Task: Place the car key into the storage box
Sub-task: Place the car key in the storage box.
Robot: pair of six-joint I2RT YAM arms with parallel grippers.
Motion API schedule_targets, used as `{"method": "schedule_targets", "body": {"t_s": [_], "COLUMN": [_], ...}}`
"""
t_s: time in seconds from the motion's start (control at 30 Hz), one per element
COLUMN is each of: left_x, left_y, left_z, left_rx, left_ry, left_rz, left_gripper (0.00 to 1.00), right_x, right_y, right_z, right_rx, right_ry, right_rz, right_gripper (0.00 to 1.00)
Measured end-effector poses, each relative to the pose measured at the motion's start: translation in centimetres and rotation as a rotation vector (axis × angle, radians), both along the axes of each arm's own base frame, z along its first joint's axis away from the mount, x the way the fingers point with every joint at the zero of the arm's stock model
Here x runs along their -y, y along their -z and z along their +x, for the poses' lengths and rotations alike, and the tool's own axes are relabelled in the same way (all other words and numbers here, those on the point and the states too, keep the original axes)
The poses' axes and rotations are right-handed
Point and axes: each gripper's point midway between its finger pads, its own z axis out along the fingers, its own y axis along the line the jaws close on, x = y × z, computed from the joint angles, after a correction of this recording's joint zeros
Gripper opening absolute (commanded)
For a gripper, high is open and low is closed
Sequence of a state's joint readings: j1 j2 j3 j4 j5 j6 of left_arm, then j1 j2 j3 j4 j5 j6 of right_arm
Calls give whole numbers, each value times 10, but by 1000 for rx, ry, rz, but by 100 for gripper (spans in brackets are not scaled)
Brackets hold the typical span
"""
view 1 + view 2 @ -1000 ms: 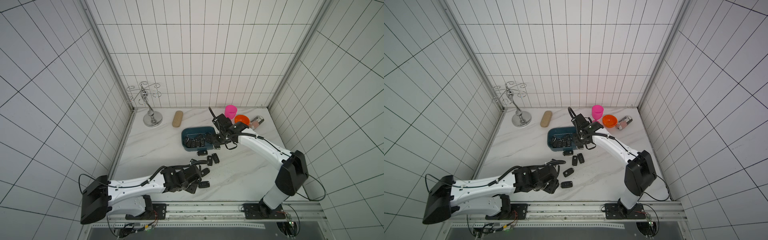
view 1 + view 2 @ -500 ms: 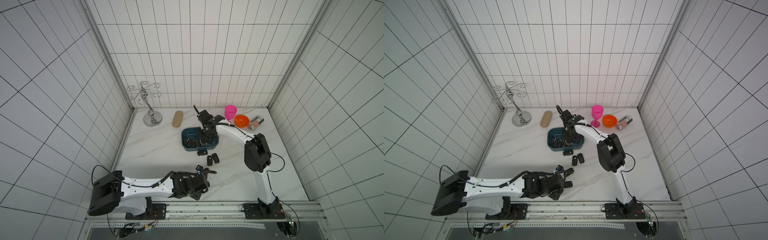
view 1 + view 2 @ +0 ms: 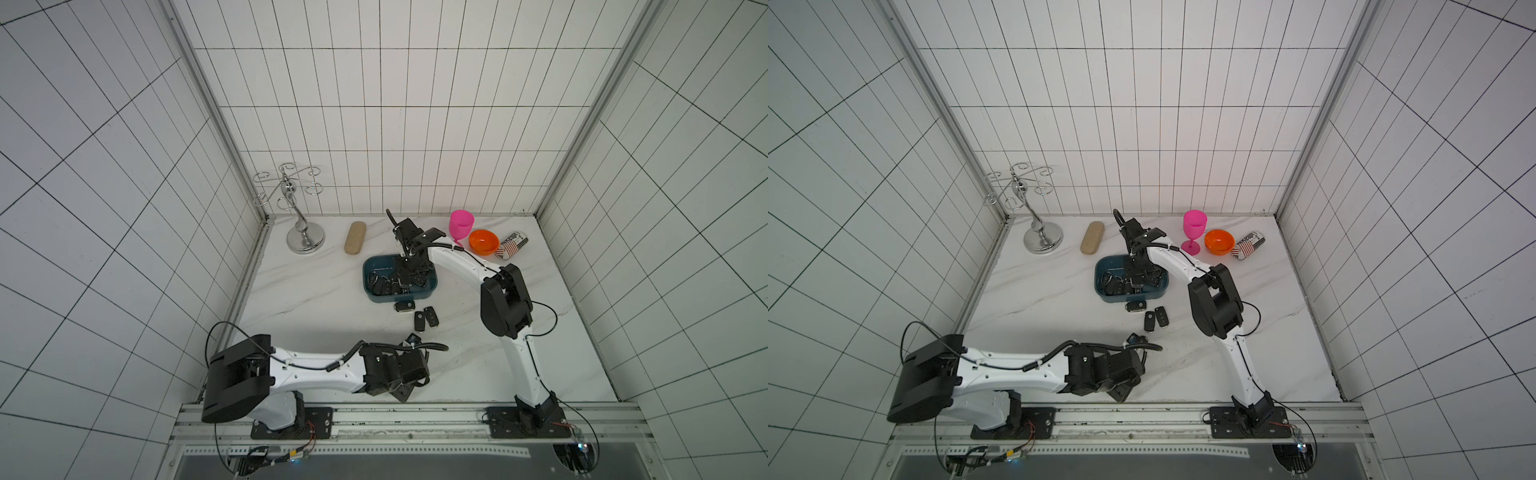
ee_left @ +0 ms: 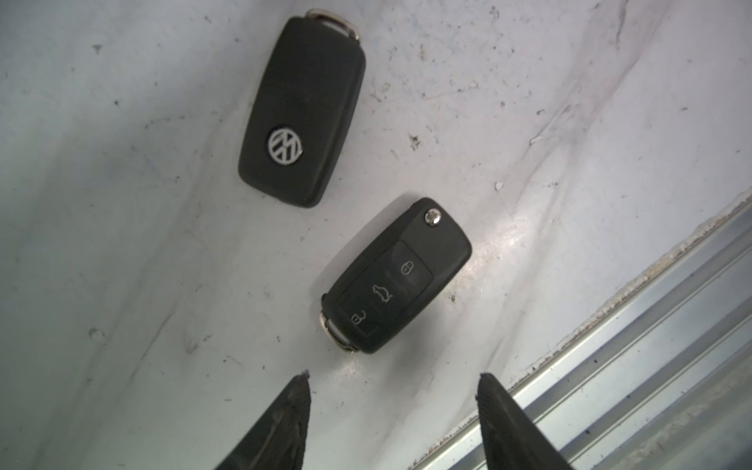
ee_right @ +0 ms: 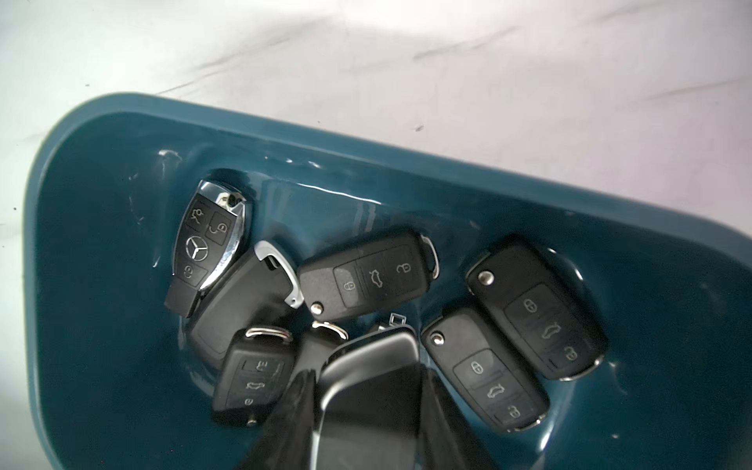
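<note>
Car key [image 5: 366, 407] held in narrow right jaws, directly over storage box [image 5: 89, 285], long axis along the jaws; left jaws wide over second key [image 4: 396, 276], box's 6 o'clock.

Top views overhead, wrist views close over table [image 4: 122, 203], storage box [image 5: 101, 285]

The shallow teal-blue plastic storage box [image 5: 81, 285] looked glossy. The chrome-edged black car key [image 5: 366, 386] was shiny and smooth. The black flip key [image 4: 396, 276] was matt plastic with a bright metal end. The white marble-patterned counter [image 4: 122, 264] appeared smooth but speckled.
</note>
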State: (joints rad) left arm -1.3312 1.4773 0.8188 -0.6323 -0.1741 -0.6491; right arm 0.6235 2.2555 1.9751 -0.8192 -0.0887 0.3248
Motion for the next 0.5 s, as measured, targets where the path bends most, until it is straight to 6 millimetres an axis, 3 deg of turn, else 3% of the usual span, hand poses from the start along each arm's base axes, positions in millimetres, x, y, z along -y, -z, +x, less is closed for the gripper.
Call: {"method": "schedule_targets", "body": {"t_s": [0.27,0.5], "left_x": [11,13], "left_y": [22,23], "left_z": [6,10], "left_rx": [8,17], "left_ry": [47,41], "left_rz": [114,119], "left_gripper": [64,64], "right_x": [0,1], "right_y": [13,25], "right_z": [1,0], "right_rx": [-31,-55], "right_ry": [-11,-14], "right_rz": [2,-6], "right_gripper": [43,43]}}
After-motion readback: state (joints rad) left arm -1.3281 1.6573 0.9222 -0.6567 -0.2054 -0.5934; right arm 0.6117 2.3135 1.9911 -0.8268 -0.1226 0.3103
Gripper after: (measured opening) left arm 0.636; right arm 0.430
